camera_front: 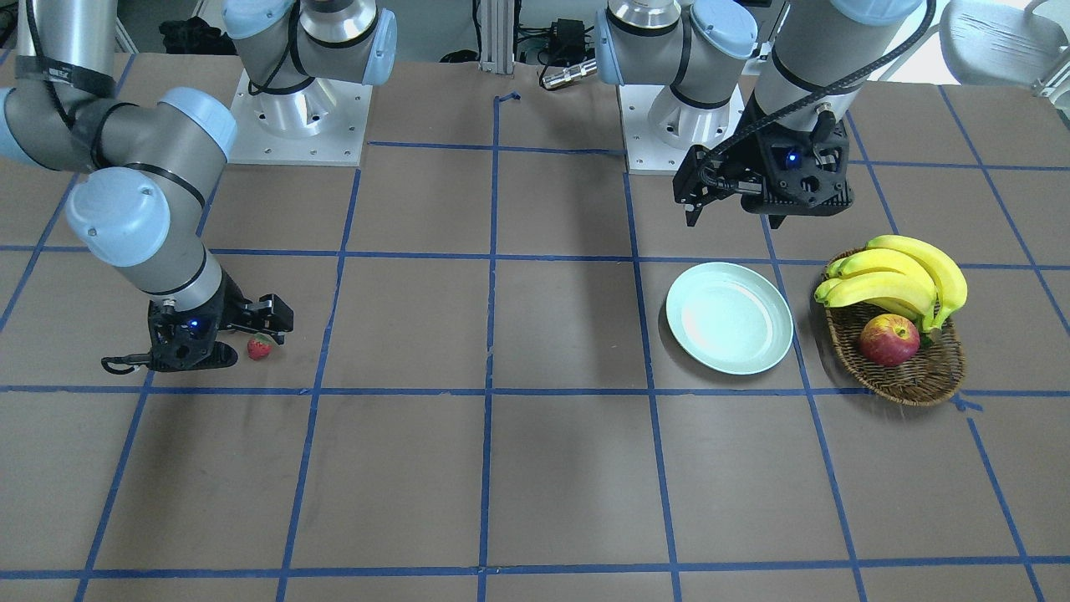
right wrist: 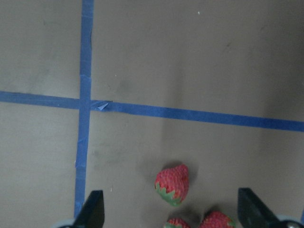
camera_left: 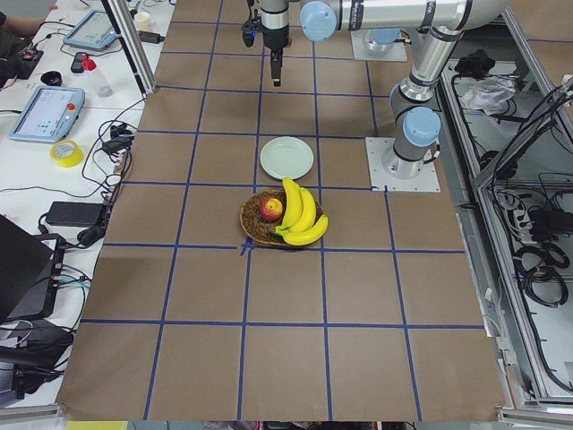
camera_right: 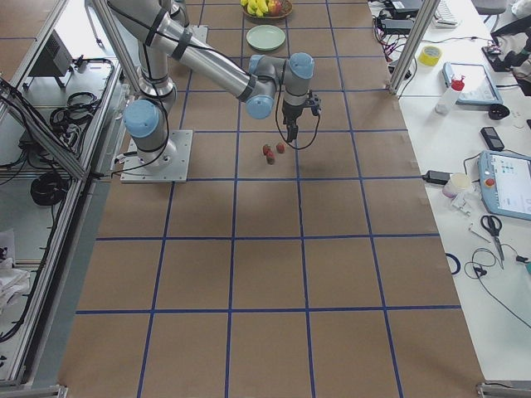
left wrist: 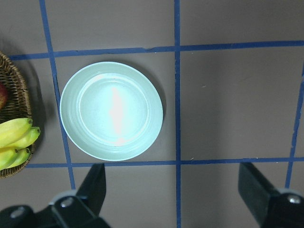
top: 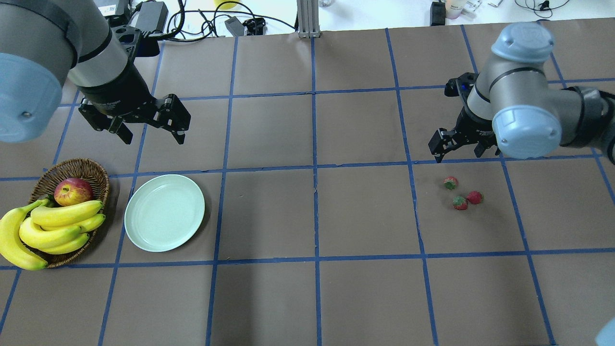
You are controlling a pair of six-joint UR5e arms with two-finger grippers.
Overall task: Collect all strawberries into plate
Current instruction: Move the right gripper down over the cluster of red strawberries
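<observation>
3 strawberries [top: 460, 203] are clustered well apart from the empty plate [top: 164, 212], to robot's right. R gripper [top: 456, 153] is held spread just beside them, berries robot-ward of it. L gripper [top: 154, 139] is spread nr plate. R arm is judged nearer.

Strawberries [camera_front: 259, 348]: front-facing view shows one; the others hide behind the right gripper [camera_front: 269, 333].
Right wrist view: bottom edge cuts two of them.
Basket [left wrist: 14, 118]: cut by left wrist view's edge.
Apple [left wrist: 2, 97]: only a sliver there.
</observation>
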